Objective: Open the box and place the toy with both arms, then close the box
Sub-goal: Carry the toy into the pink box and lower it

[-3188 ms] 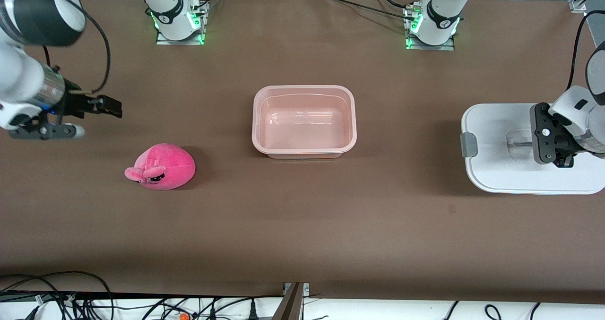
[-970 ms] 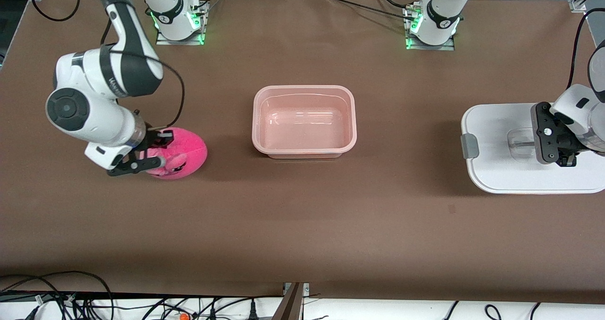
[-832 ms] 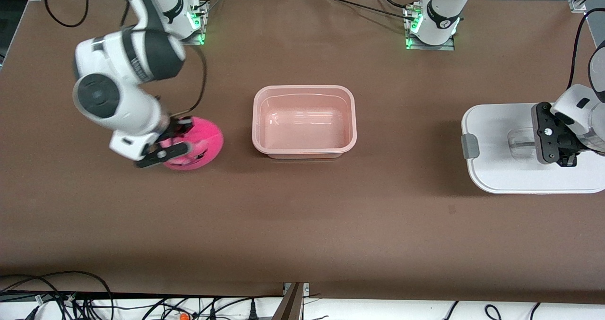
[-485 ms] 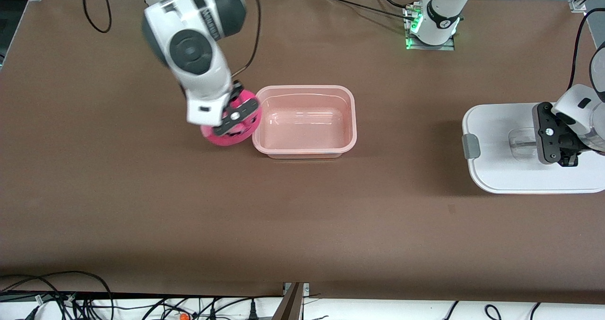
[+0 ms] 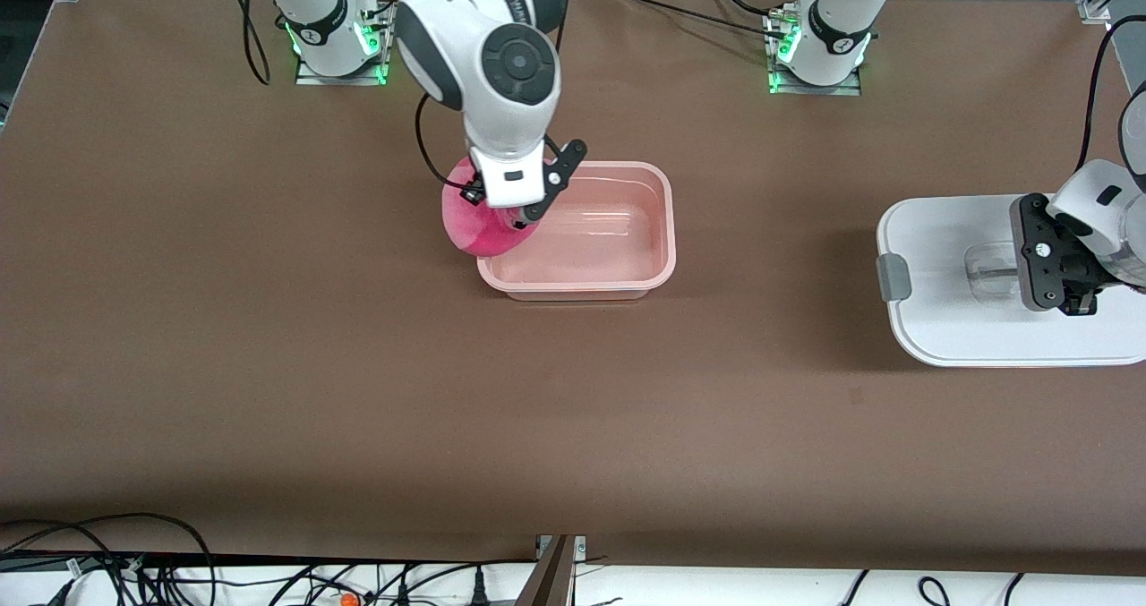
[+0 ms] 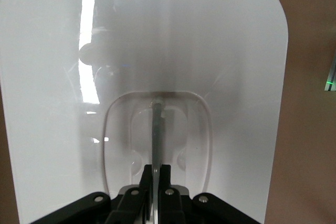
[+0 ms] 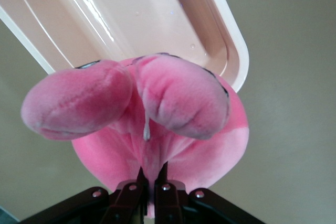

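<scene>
One right tool (image 5: pixel 512 215) gripping toy (image 5: pixel 474 221) over box (image 5: pixel 627 270).

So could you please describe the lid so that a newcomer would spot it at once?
Start at the open pink box mid-table, then look toward the left arm's end. The lid hangs in the air there, with the left gripper shut on its handle. It is the white thing held above the table, with a grey clip.

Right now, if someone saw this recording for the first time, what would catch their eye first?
The hot-pink plush toy stands out, held up in the right pincer over the rim of the open pinkish box at the end toward the right arm. Next comes the white lid, held above the table toward the left arm's end. The left pincer is shut on the lid's clear handle.
</scene>
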You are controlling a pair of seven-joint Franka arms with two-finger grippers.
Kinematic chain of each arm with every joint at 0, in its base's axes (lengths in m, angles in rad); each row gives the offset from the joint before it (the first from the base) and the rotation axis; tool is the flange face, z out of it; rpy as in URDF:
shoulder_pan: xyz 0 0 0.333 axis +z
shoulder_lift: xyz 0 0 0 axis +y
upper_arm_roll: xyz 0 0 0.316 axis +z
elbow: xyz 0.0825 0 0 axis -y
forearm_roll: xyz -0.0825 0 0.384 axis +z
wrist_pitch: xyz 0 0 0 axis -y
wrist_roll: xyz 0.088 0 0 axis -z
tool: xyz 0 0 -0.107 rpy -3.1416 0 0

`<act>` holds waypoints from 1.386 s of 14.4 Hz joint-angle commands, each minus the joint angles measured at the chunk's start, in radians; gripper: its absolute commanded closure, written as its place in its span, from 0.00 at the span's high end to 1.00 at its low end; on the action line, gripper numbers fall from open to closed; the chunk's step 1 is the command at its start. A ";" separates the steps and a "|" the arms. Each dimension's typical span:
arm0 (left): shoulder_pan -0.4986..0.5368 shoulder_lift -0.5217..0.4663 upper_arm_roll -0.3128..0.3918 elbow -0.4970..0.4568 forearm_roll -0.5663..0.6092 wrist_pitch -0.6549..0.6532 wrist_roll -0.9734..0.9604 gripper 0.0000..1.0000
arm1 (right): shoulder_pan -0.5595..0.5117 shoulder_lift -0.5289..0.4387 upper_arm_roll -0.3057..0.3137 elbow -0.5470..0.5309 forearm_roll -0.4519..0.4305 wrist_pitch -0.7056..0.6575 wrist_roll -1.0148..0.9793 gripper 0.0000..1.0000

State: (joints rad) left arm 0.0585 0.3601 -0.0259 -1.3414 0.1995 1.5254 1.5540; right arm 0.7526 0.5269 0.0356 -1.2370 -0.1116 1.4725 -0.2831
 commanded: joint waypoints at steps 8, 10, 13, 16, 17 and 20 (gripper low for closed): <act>0.009 -0.006 -0.008 0.008 0.009 -0.016 0.003 0.00 | 0.096 0.139 -0.013 0.140 -0.114 -0.034 -0.090 0.00; 0.009 -0.006 -0.008 0.008 0.009 -0.016 0.005 0.00 | 0.100 0.160 -0.013 0.140 -0.117 -0.009 -0.090 0.00; 0.009 -0.006 -0.008 0.008 0.009 -0.016 0.005 0.00 | 0.111 0.192 -0.014 0.139 -0.122 0.031 -0.082 0.00; 0.009 -0.006 -0.008 0.008 0.009 -0.016 0.006 0.00 | 0.126 0.228 -0.020 0.140 -0.141 0.074 -0.076 0.00; 0.009 -0.006 -0.008 0.008 0.009 -0.016 0.005 0.00 | 0.126 0.229 -0.023 0.139 -0.142 0.086 -0.076 0.00; 0.009 -0.006 -0.008 0.008 0.009 -0.016 0.005 0.00 | 0.123 0.229 -0.036 0.142 -0.142 0.104 -0.077 0.00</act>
State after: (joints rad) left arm 0.0603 0.3601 -0.0259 -1.3414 0.1995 1.5251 1.5540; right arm 0.8661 0.7470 0.0158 -1.1323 -0.2437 1.5815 -0.3554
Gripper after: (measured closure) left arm 0.930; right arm 0.934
